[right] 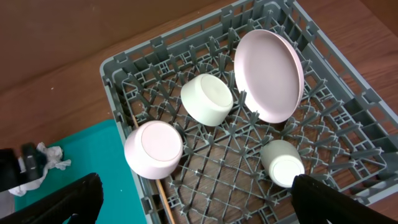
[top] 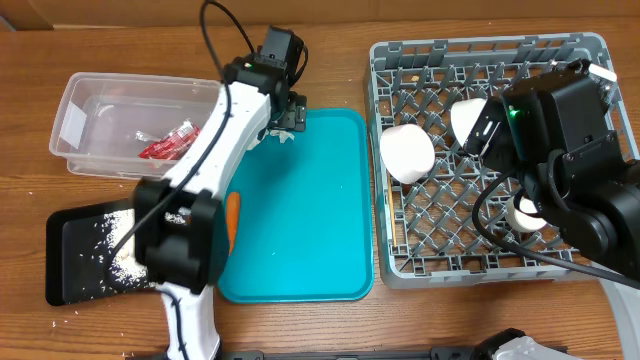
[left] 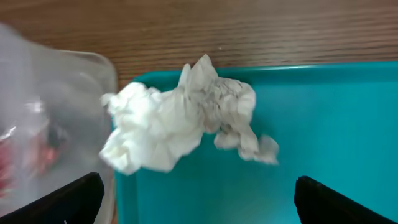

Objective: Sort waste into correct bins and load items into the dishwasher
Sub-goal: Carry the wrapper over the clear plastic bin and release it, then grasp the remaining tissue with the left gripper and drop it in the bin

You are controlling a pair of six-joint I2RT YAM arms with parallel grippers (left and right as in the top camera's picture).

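Note:
Crumpled white paper (left: 180, 118) lies in the far left corner of the teal tray (left: 323, 124), next to the clear tub (left: 56, 106). My left gripper (left: 199, 202) is open and empty just above the paper; from overhead it is at that tray corner (top: 285, 118). The clear tub (top: 90, 100) holds a red wrapper (top: 170, 143). The black tray (top: 75, 240) holds white crumbs (top: 122, 250). The grey rack (right: 348, 106) holds two white bowls (right: 153, 149) (right: 207, 98), a pink plate (right: 268, 76) and a white cup (right: 283, 163). My right gripper (right: 196, 202) is open and empty above the rack.
An orange object (top: 232, 215) lies on the teal tray (top: 310, 220), partly under my left arm. A thin wooden stick (right: 158, 193) lies at the rack's left edge. The rack (top: 400, 262) stands close to the right of the teal tray.

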